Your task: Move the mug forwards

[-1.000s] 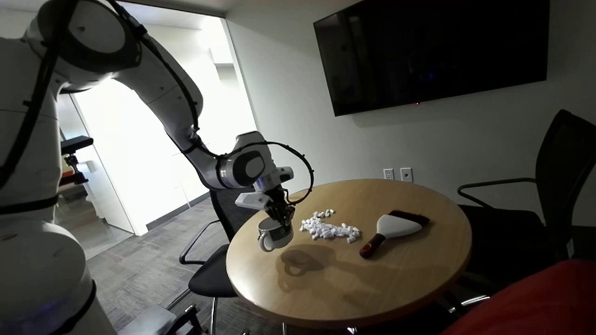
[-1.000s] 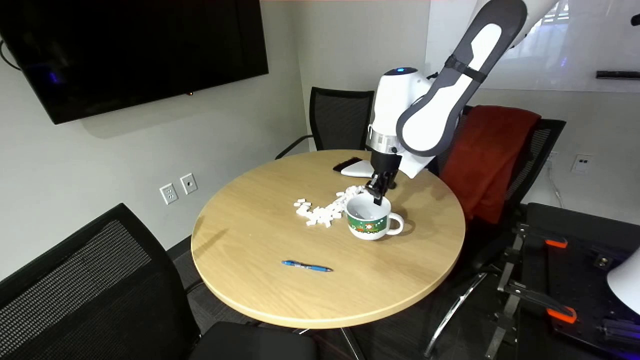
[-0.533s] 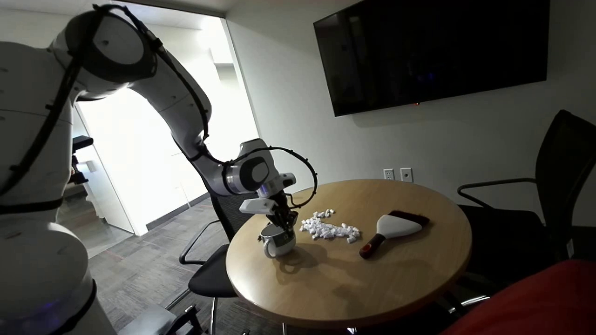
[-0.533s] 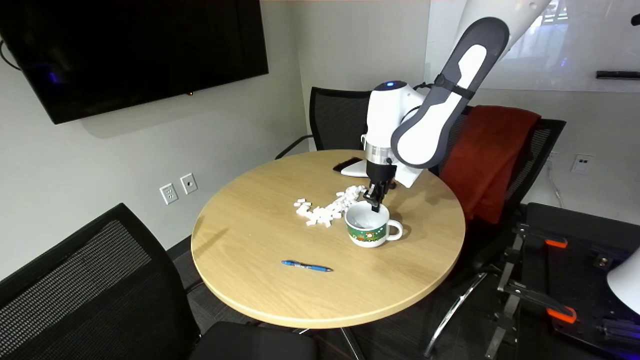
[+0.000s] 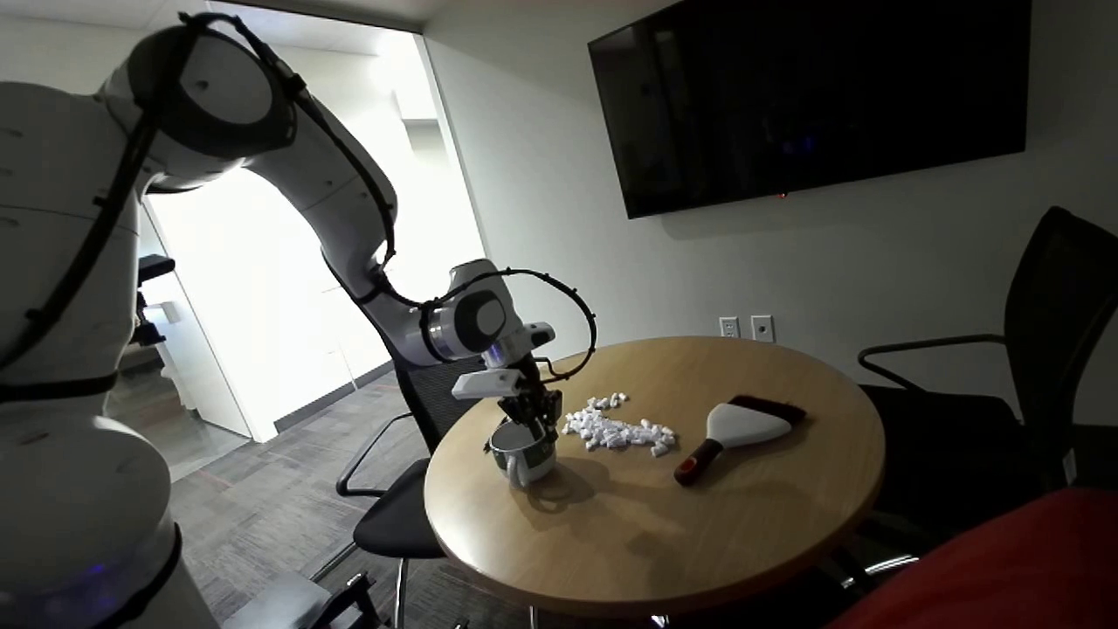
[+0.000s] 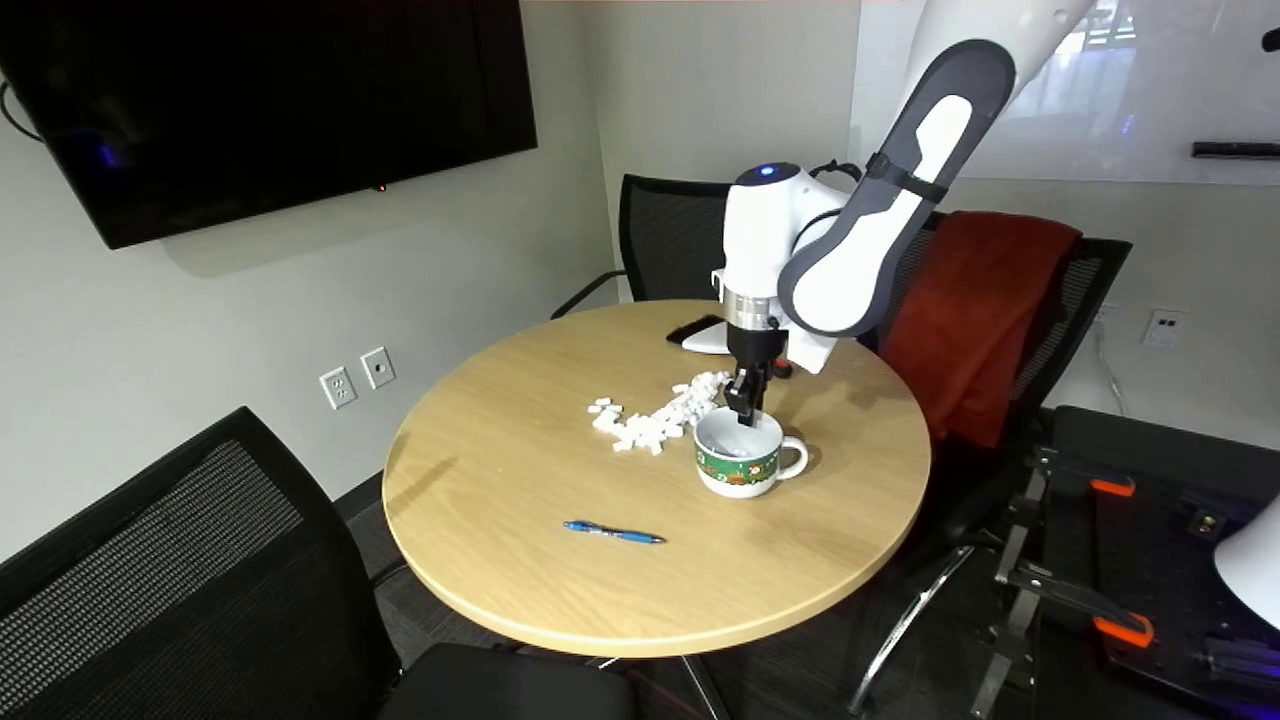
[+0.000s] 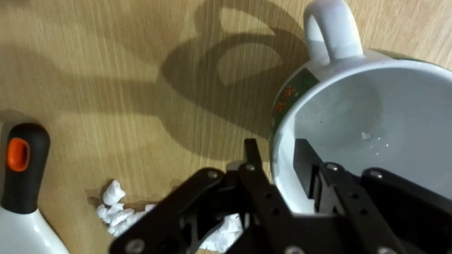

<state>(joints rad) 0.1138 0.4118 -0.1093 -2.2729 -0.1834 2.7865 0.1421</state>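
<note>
The mug (image 5: 538,463) is white with a green patterned band and stands upright on the round wooden table (image 5: 742,542). It also shows in an exterior view (image 6: 735,472) with its handle to the right. In the wrist view the mug (image 7: 406,106) fills the right side, and small white specks lie inside it. My gripper (image 7: 276,143) is open astride the mug's rim. One finger is inside the mug and the other is outside, with a visible gap to the wall. In both exterior views the gripper (image 6: 748,415) is at the mug's rim.
Several small white pieces (image 6: 650,428) lie scattered beside the mug. A white brush-like tool with a dark handle (image 5: 747,425) lies farther across the table. A blue pen (image 6: 612,532) lies on the table. Chairs (image 6: 690,240) stand around it.
The mug has come down from above the table to its surface and has turned slightly. My gripper has lowered with it, and the fingers now stand apart around the rim.
</note>
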